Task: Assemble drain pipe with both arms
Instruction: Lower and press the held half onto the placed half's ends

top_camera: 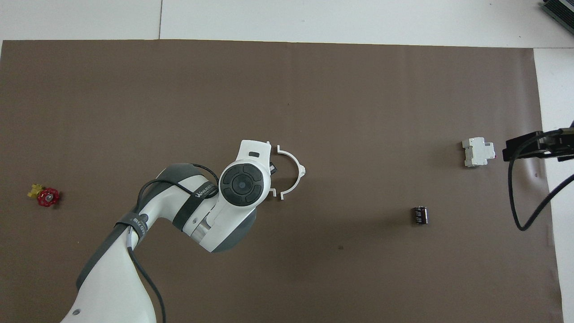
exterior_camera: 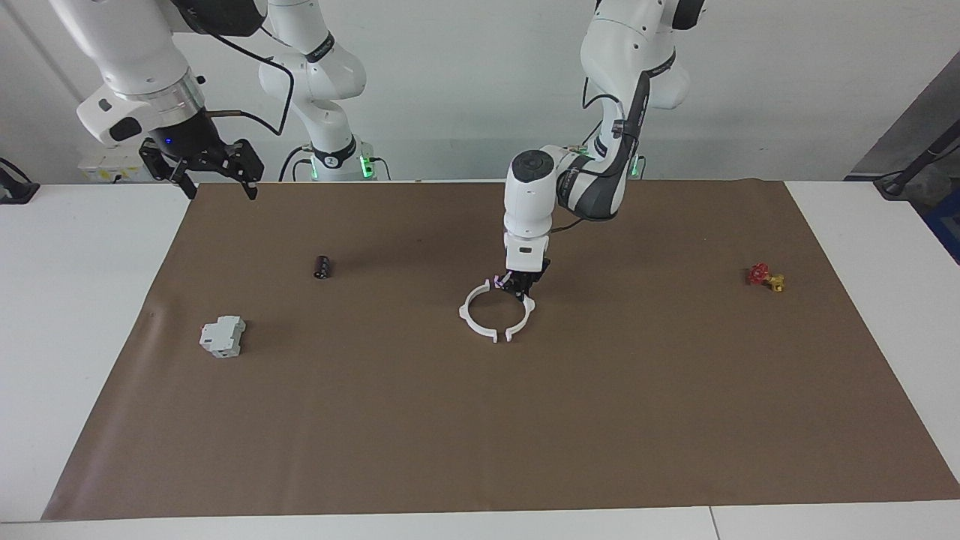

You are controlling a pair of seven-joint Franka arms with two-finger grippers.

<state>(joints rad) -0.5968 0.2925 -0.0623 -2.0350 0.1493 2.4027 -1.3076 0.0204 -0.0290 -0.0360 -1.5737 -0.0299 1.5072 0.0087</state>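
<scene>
Left gripper (exterior_camera: 519,286): fingertips clamped on one white half-ring (exterior_camera: 523,319), low at the middle of the brown mat (exterior_camera: 480,420); in the overhead view the arm's wrist hides most of the grip.
Held half-ring: brought up against the second half-ring (exterior_camera: 471,319) so that the two arcs face each other and trace a nearly whole ring; the end tabs away from the robots sit just beside each other, and whether they touch cannot be told.
Second half-ring: lies flat on the mat, on the side toward the right arm's end of the table.
Right gripper (exterior_camera: 217,180): fingers spread apart, holding nothing, up over the mat's edge at its own end of the table; this arm waits.
Grey-white block (exterior_camera: 223,336): on the mat toward the right arm's end.
Dark small cylinder (exterior_camera: 322,267): on the mat, nearer to the robots than the block.
Red-and-yellow valve (exterior_camera: 765,277): on the mat toward the left arm's end, well apart from the ring.
</scene>
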